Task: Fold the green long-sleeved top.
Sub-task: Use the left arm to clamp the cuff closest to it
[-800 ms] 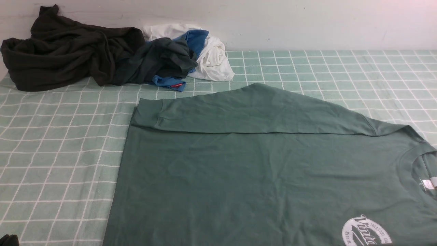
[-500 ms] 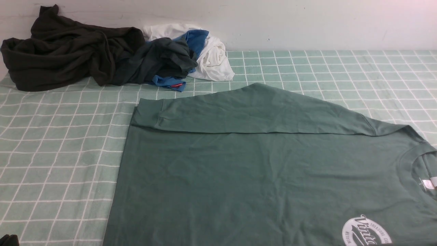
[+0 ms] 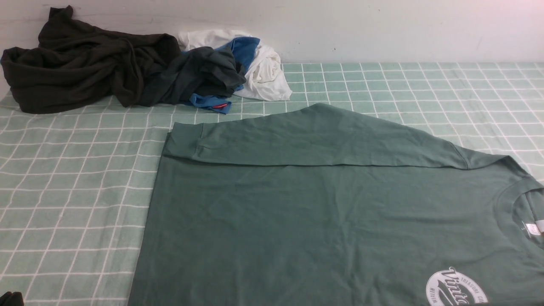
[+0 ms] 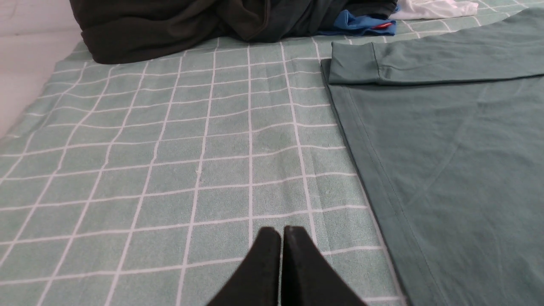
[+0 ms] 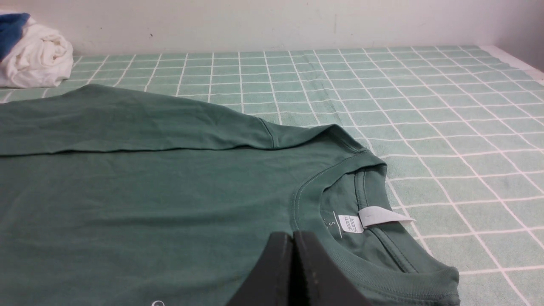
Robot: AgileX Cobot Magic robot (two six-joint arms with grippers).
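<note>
Item 1: green long-sleeved top (image 3: 323, 221). Large, muted sage-green cotton, laid flat with its front up. It fills the lower centre and lower right of the front view, with the hem toward the left and the ribbed crew neck (image 3: 516, 199) at the right edge. One long sleeve (image 3: 323, 136) lies folded along the far border of the body, and its cuff (image 3: 182, 138) ends at the hem corner. The white round "Vintage" logo print (image 3: 454, 289) sits at the lower right, cut off by the frame edge. A white neck label (image 5: 374, 216) sits inside the collar.

Item 2: table cover (image 3: 63, 182). Pale green cloth with a white grid, lying under everything.

Item 3: blackish-olive garment (image 3: 80, 72). Crumpled in a heap at the upper left of the front view, against the white wall (image 3: 382, 29).

Item 4: smaller dark grey-green garment (image 3: 199, 72). Bunched with blue cloth (image 3: 245, 49) and white cloth (image 3: 265, 72), and touching item 3 on its right. It is near the folded sleeve but apart from it.

Item 5: left gripper (image 4: 281, 231). Black, with its fingers pressed together and holding nothing. It is over bare grid cloth just beside the top's hem.

Item 6: right gripper (image 5: 292, 236). Black, with its fingers closed tip to tip and empty. It is over the top's chest, near the neck. It does not touch the fabric.

Item 7: small dark shape (image 3: 10, 298). In the lower left corner of the front view and mostly cut off, so it cannot be identified.
</note>
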